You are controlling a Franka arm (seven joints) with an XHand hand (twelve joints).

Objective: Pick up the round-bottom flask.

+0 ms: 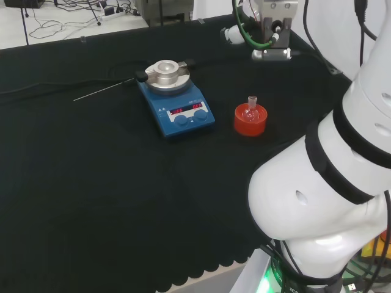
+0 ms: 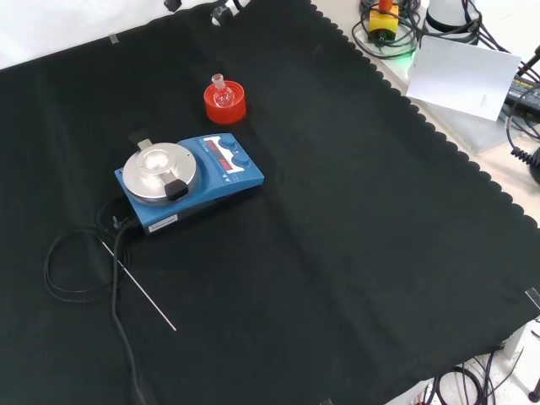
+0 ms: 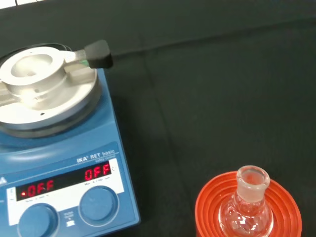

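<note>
The round-bottom flask (image 1: 250, 111) stands upright in a red ribbed stand (image 1: 250, 122) on the black cloth (image 1: 91, 201). It is small and of clear glass, and its short neck points up with the mouth open. I see nothing inside it, but the glass is hard to read. Nothing touches the flask except its stand.

Whether the hand is open or closed, I cannot tell from these views. In the head view the grey end piece of the arm (image 1: 272, 30) with its green cables hangs above the cloth, well apart from the flask and farther from the camera. The wrist camera, which looks past the palm, sees the flask (image 3: 247, 205) and the stand (image 3: 284, 210) close and large, so both lie ahead of the hand and lower than it, with free space between.

Just beside the stand, on the side away from the arm's big white links (image 1: 330, 183), is 1 blue hotplate stirrer (image 1: 180, 110). It does not touch the stand; a strip of cloth shows between them. The stirrer carries a round metal block (image 1: 166, 72) on its plate, and its front has a red lit display and 2 round blue knobs (image 3: 98, 205). A black knob (image 3: 98, 53) sticks out from the side of the block.

Beyond the stirrer, still farther from the hand, a thin metal rod (image 2: 139, 287) lies flat on the cloth, and a black cable (image 2: 63, 261) makes a loop near it. In the front view the flask (image 2: 222, 94) is near the top, and the stirrer (image 2: 198, 181) is below it.
</note>
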